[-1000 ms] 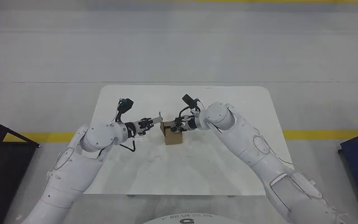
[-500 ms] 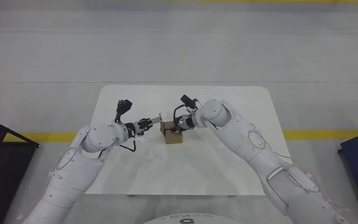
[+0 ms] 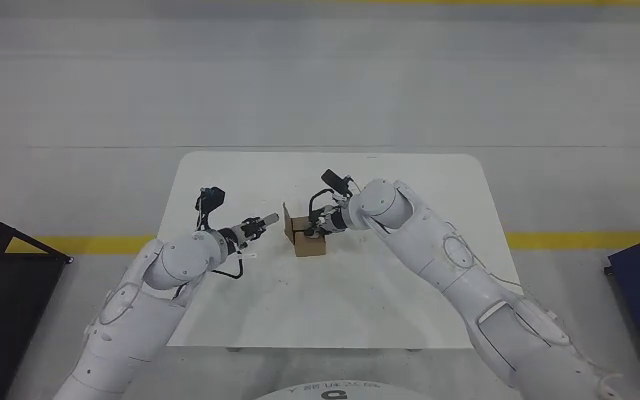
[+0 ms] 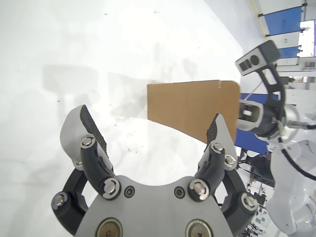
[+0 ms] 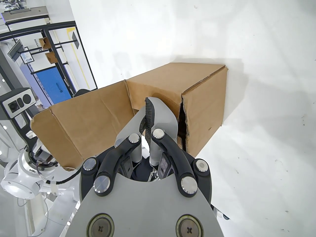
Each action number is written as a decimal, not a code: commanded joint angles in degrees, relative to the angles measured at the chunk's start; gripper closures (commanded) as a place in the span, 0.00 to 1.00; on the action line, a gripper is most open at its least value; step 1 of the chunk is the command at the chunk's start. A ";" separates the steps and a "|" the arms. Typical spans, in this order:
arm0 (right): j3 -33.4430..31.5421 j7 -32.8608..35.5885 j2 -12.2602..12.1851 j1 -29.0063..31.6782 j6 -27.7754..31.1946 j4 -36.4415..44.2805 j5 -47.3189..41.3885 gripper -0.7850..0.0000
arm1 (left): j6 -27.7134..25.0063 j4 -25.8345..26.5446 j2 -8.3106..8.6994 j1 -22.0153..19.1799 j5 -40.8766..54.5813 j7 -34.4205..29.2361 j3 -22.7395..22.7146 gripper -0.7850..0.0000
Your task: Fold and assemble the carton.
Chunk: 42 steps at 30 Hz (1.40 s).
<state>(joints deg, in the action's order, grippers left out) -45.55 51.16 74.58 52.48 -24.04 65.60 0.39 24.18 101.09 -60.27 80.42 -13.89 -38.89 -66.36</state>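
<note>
Carton (image 3: 308,243) sits mid-frame, well inside the table (image 3: 400,290) edges, one flap upright. Left gripper (image 3: 268,218) fingers are spread; right gripper (image 5: 148,107) fingers are pressed together at its top.

Items counted at this station are as follows. Tables: one, white table (image 3: 420,300). Cartons on it: one, a brown carton (image 3: 309,243). Raised panels on that carton: one large flap (image 5: 81,122) can be counted with certainty; the remaining flaps cannot be told apart. Arms: two, the left arm (image 3: 150,290) and the right arm (image 3: 440,250). Grippers: two, one per arm, namely the left gripper (image 4: 150,114) and the right gripper (image 5: 149,104). Each has two fingers (image 4: 74,124), four in all. Wrist cameras (image 4: 258,59): two, one per arm. Behind the station: two small brown boxes (image 5: 43,41) on a rack and one yellow line (image 3: 80,243) on the floor.
</note>
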 commanded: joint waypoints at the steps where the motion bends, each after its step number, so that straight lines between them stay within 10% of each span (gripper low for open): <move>1: 0.00 0.00 0.00 0.00 0.00 0.00 0.00 1.00 | -2.88 -0.62 -0.10 0.20 3.60 -0.21 -0.84 0.00; 19: 0.00 0.00 0.00 0.00 0.00 0.00 0.00 1.00 | 3.33 -5.71 -1.99 -9.29 -2.26 -3.90 8.47 0.00; 24: 0.00 0.00 0.00 0.00 0.00 0.00 0.00 1.00 | 4.59 -4.71 -2.07 -9.58 -3.51 -3.90 8.84 0.51; 28: 0.00 0.00 0.00 0.00 0.00 0.00 0.00 1.00 | 6.62 -3.63 -2.14 -9.71 -5.42 -3.53 9.38 0.73; 42: 0.00 0.00 0.00 0.00 0.00 0.00 0.00 1.00 | 10.96 -1.65 -2.71 -10.36 -9.24 -2.54 11.31 1.00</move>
<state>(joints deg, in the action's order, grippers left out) -45.54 51.16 74.58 52.48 -24.05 65.60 0.39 35.00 99.39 -62.95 70.06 -22.91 -41.53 -55.11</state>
